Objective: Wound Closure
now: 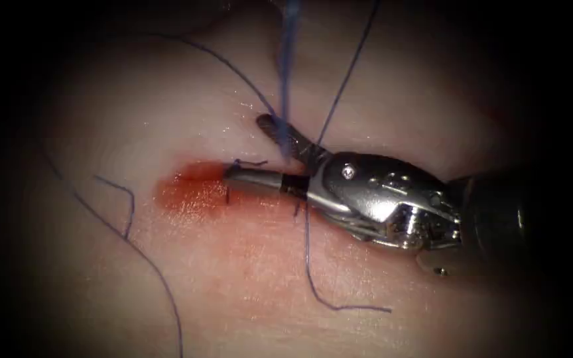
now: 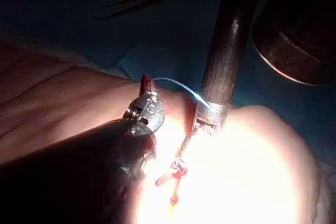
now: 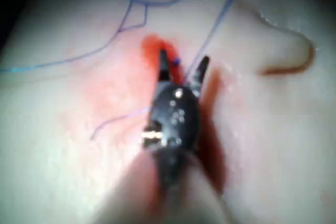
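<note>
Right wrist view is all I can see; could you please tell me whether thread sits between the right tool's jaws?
Observer: In the endoscope view the right tool has its jaws open, and a thread comes down from above between them, unclamped.
Operator: Thank you. Where does the lower jaw's tip sit?
Observer: At the right edge of the red fluid on the tissue.
Operator: Is anything lying below the tool?
Observer: A loose thread end curls on the tissue there.

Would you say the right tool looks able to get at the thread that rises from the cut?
Probably yes. The right tool has its jaws open at the cut, and the thread comes down right at them, with nothing seen in between.
</note>
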Available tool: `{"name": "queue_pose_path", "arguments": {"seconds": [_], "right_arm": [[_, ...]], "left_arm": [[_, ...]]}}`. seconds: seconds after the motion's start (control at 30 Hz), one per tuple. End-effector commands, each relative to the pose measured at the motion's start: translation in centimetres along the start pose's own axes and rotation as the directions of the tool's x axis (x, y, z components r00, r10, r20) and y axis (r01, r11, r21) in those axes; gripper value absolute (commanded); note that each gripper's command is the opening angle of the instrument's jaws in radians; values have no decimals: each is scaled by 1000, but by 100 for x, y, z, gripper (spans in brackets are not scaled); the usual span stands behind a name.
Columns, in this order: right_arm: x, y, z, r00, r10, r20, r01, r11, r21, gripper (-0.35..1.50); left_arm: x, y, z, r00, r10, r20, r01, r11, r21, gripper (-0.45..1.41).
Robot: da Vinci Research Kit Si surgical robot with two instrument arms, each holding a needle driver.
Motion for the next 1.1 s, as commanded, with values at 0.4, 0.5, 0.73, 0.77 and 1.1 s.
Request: {"name": "queue_pose_path", "arguments": {"seconds": [0.4, 0.5, 0.73, 0.77, 1.1], "right_arm": [[8, -6, 1, 999, 17, -46, -17, 1000, 10, -35], [7, -11, 2, 1000, 15, -26, -14, 999, 38, -35], [3, -29, -16, 1000, -3, -11, 4, 999, 50, 138], [7, -33, -32, 1000, -11, -9, 12, 998, 65, 140], [36, -29, -106, 999, -36, -18, 37, 995, 88, 141]], "left_arm": [[-3, 3, 7, 1000, 0, -4, 0, 1000, 1, -45], [-3, 2, 4, 1000, -1, -6, 1, 1000, -3, -45], [-14, -15, -35, 1000, -2, 15, 2, 1000, -3, -45], [-25, -20, -54, 999, 2, 36, -3, 1000, 6, -45], [-92, -53, -119, 990, 12, 142, -21, 998, 63, -45]]}}
